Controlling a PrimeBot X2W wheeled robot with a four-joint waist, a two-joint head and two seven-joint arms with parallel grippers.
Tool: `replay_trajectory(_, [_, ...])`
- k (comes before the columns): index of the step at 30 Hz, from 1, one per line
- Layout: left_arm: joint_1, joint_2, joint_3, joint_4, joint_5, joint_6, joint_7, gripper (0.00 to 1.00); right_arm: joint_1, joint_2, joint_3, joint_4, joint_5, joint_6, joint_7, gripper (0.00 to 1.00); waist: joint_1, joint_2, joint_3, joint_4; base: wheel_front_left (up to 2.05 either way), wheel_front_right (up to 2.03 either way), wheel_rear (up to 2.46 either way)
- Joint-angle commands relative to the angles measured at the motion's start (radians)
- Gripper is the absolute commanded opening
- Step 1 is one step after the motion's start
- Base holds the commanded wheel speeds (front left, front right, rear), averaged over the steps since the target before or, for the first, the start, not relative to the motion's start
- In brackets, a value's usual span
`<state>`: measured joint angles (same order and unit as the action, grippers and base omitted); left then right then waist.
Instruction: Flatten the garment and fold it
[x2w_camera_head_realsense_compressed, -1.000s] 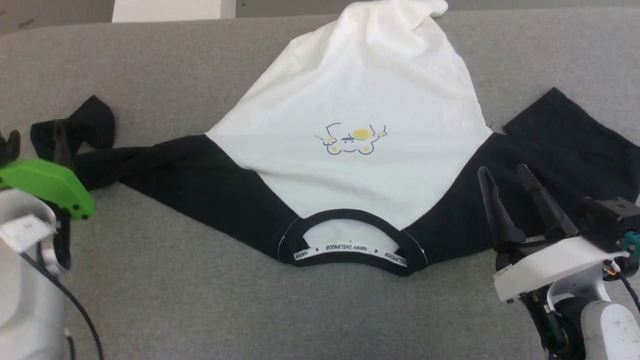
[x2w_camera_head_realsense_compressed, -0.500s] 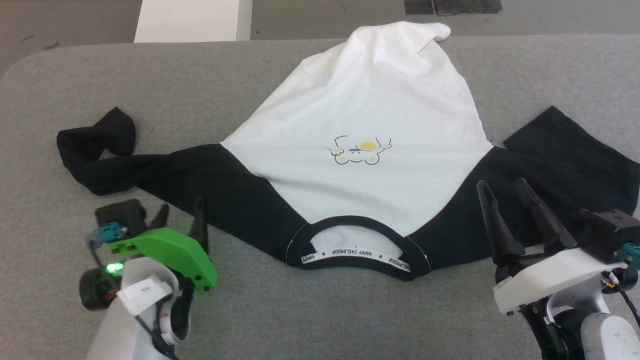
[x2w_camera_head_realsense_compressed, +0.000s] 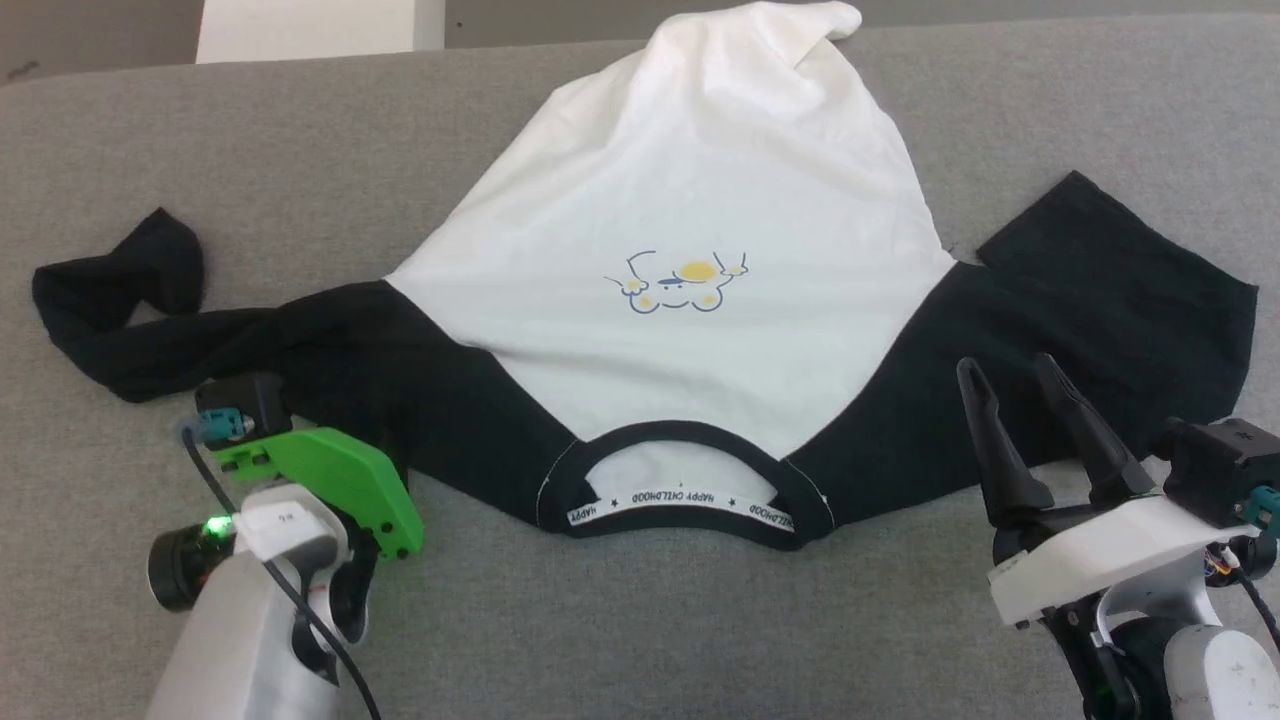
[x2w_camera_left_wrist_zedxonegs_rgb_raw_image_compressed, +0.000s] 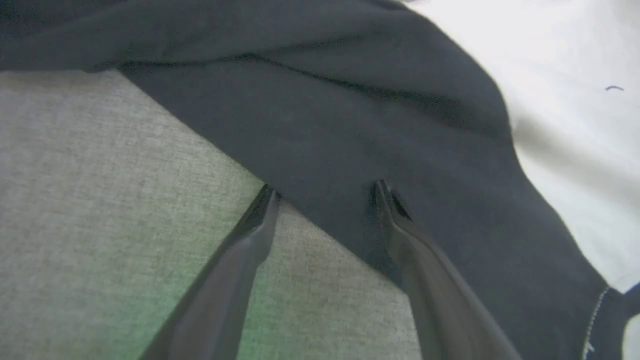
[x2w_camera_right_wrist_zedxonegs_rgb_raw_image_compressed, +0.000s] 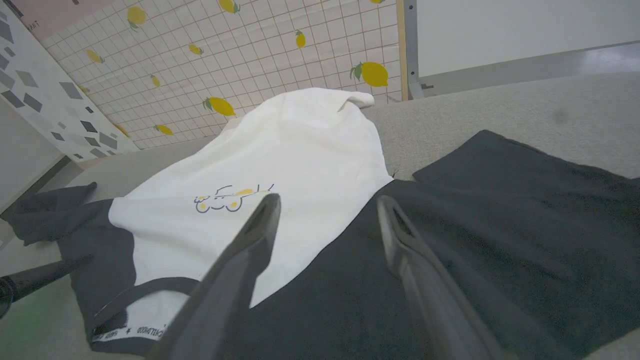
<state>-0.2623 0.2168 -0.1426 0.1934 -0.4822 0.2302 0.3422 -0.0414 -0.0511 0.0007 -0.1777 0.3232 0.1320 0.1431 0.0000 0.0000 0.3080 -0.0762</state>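
In the head view, the garment (x2w_camera_head_realsense_compressed: 680, 200) lies front up on the grey counter (x2w_camera_head_realsense_compressed: 600, 620), with its black collar (x2w_camera_head_realsense_compressed: 690, 435) and lettered neck tape (x2w_camera_head_realsense_compressed: 680, 497) nearest you and the chest print (x2w_camera_head_realsense_compressed: 675, 283) showing. By my reading you are partway through flattening and no fold has been made. The right sleeve (x2w_camera_head_realsense_compressed: 1110, 290) is spread broad and fairly smooth, but the left sleeve (x2w_camera_head_realsense_compressed: 200, 340) is twisted into a rope with its cuff (x2w_camera_head_realsense_compressed: 150, 260) bunched. The white body narrows to a crumpled peak (x2w_camera_head_realsense_compressed: 800, 20) at the far edge, so the hem needs drawing out as well. The right pincer (x2w_camera_head_realsense_compressed: 1005, 365) hovers with its fingers apart over the near edge of the right sleeve, holding nothing. The left arm's green housing (x2w_camera_head_realsense_compressed: 320, 475) sits low beside the left sleeve. In the left wrist view, the left pincer (x2w_camera_left_wrist_zedxonegs_rgb_raw_image_compressed: 325, 189) is spread wide and straddles the near edge of the sleeve. One tip is at the grey counter just by the sleeve's edge and the other is against the black cloth, and nothing is clamped yet. It looks set to pinch that edge. In the right wrist view, the right pincer's fingers stand apart above the black sleeve, with the white body and print beyond them and a lemon-patterned tiled wall (x2w_camera_right_wrist_zedxonegs_rgb_raw_image_compressed: 250, 50) behind.
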Motion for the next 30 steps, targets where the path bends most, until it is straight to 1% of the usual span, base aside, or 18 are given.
replay_trajectory(1, [-0.009, 0.007, -0.001, 0.037, -0.001, 0.011, 0.020, 1.00, -0.016, 0.001, 0.002, 0.001, 0.008, -0.001, -0.009, 1.00, 0.0000, 0.0000, 0.013, -0.009, 0.00, 0.00, 0.00])
replay_trajectory(4, [-0.026, 0.011, 0.000, 0.068, -0.008, 0.012, 0.040, 1.00, -0.021, 0.001, 0.005, 0.003, 0.008, -0.001, -0.011, 1.00, 0.0000, 0.0000, 0.020, -0.012, 0.00, 0.00, 0.00])
replay_trajectory(5, [-0.030, 0.016, -0.001, 0.078, -0.008, 0.010, 0.045, 0.58, -0.022, 0.001, 0.005, 0.003, 0.009, -0.001, -0.011, 1.00, 0.0000, 0.0000, 0.021, -0.014, 0.00, 0.00, 0.00])
replay_trajectory(7, [-0.035, 0.023, 0.002, 0.084, -0.011, 0.001, 0.032, 0.00, -0.025, 0.001, 0.006, 0.003, 0.009, -0.001, -0.011, 1.00, 0.0000, 0.0000, 0.023, -0.015, 0.00, 0.00, 0.00])
replay_trajectory(9, [-0.036, 0.031, 0.008, 0.081, -0.008, -0.010, -0.003, 0.00, -0.025, 0.001, 0.006, 0.002, 0.009, -0.001, -0.010, 1.00, 0.0000, 0.0000, 0.022, -0.015, 0.00, 0.00, 0.00])
replay_trajectory(12, [-0.021, 0.038, 0.018, 0.067, -0.006, -0.014, -0.046, 0.00, -0.015, 0.001, 0.004, 0.000, 0.001, -0.001, 0.003, 1.00, 0.0000, 0.0000, 0.014, -0.013, 0.00, 0.00, 0.00])
replay_trajectory(15, [0.012, 0.046, 0.030, 0.043, -0.008, -0.014, -0.076, 0.00, 0.019, 0.001, -0.006, -0.004, -0.005, -0.001, 0.052, 1.00, 0.0000, 0.0000, -0.001, -0.007, 0.00, 0.00, 0.00])
replay_trajectory(19, [0.065, 0.063, 0.072, 0.013, -0.009, 0.013, -0.126, 0.00, 0.085, 0.001, -0.050, 0.006, -0.002, -0.001, 0.164, 1.00, 0.0000, 0.0000, -0.015, 0.008, 0.00, 0.00, 0.00])
replay_trajectory(23, [0.101, 0.077, 0.091, -0.004, -0.012, 0.019, -0.146, 0.00, 0.123, 0.001, -0.101, 0.036, 0.017, -0.001, 0.250, 1.00, 0.0000, 0.0000, -0.019, 0.023, 0.00, 0.00, 0.00])
replay_trajectory(30, [0.097, 0.069, 0.079, -0.014, -0.022, 0.008, -0.151, 0.00, 0.087, 0.001, -0.114, 0.103, 0.038, -0.001, 0.293, 1.00, 0.0000, 0.0000, -0.005, 0.049, 0.00, 0.00, 0.00])
